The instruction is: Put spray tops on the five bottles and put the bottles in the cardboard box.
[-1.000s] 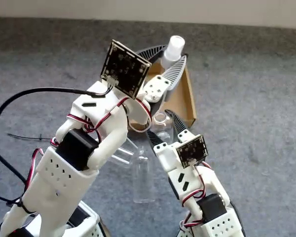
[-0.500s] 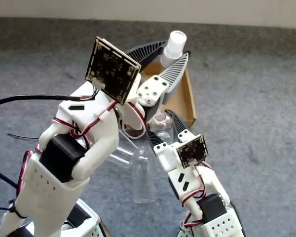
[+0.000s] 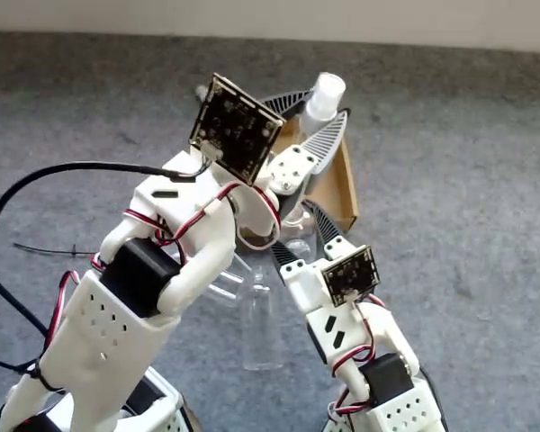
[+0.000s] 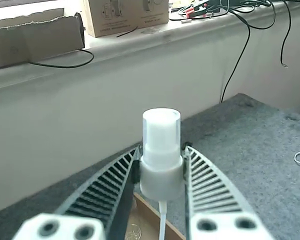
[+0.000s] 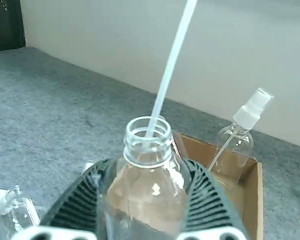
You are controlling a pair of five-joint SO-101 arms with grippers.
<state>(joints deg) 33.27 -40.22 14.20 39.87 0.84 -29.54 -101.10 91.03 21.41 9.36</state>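
Observation:
My left gripper [image 3: 317,110] is raised above the cardboard box [image 3: 344,184], shut on a white spray top [image 3: 325,93]. In the left wrist view the spray top [image 4: 161,127] stands upright between the fingers [image 4: 210,185], its thin tube hanging down. Below it my right gripper [image 3: 297,232] is shut on an upright clear bottle [image 3: 294,219] with an open neck. In the right wrist view the tube [image 5: 170,65] slants down into the neck of that bottle [image 5: 147,145]. One bottle with a spray top [image 5: 238,137] stands in the box [image 5: 252,200].
A clear bottle [image 3: 261,326] lies on the grey carpet between the arm bases, another [image 3: 223,279] partly under the left arm. Black cable [image 3: 9,225] loops at the left.
The left arm swung up and left, then came back. The spray top now sits slightly farther right and lower over the box. The right arm and its bottle kept still.

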